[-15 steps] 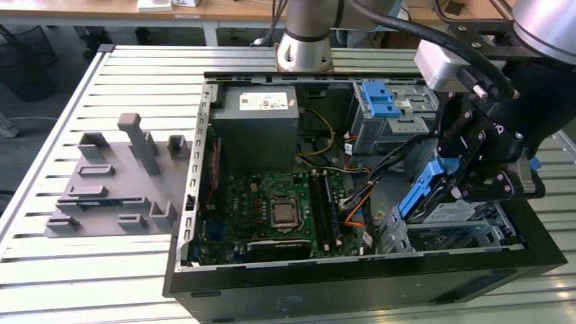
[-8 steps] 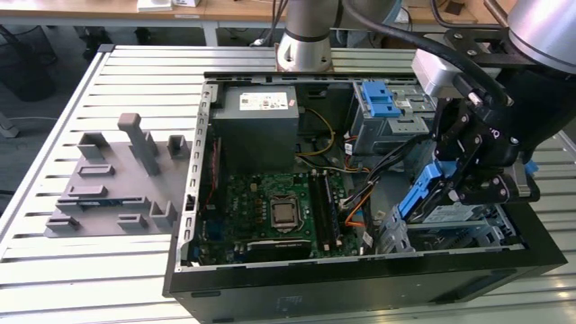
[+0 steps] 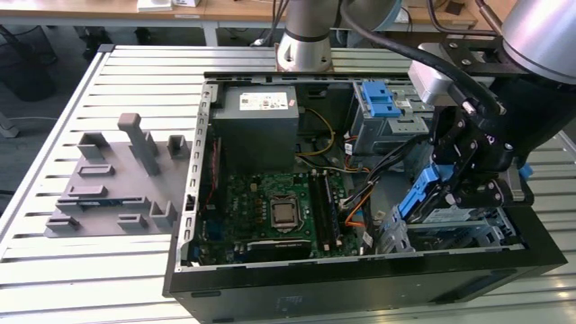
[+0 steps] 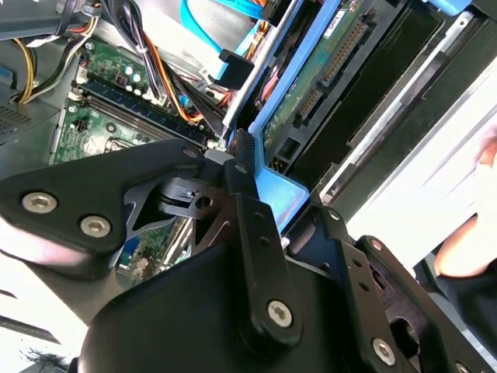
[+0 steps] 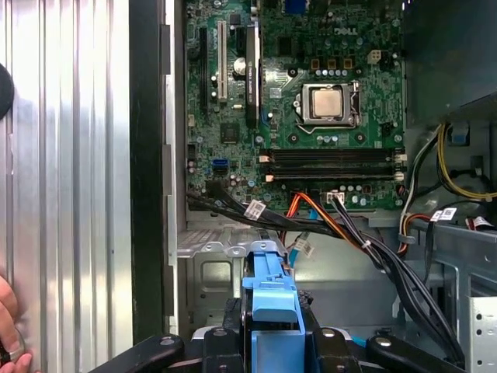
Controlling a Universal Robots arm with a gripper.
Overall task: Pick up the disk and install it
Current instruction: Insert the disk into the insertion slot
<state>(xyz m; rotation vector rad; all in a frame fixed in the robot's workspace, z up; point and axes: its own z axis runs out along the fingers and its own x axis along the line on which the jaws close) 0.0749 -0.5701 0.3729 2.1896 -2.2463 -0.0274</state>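
Gripper first: in the exterior view its black fingers are closed on the disk. The disk hangs on edge at the exterior view's right end of the open computer case, its blue bracket on the side nearer the motherboard. Its lower edge sits right at the mouth of the metal drive cage — whether it has entered the rails I cannot tell. The pickup looks done, so I judge the step in hand to be the install.

In the second wrist view the gripper pinches the bracket's blue tab between its fingers. The disk runs away from the camera, green circuit board and connector showing, beside a bundle of cables.

In the first wrist view the gripper clamps the disk by its blue end, and cables cross between it and the motherboard. A person's hand rests at the edge of the slatted table, outside the case.

Seating the disk calls, I judge, for keeping it square to the cage's rails and clear of those cables — a tilted entry could jam the bracket.
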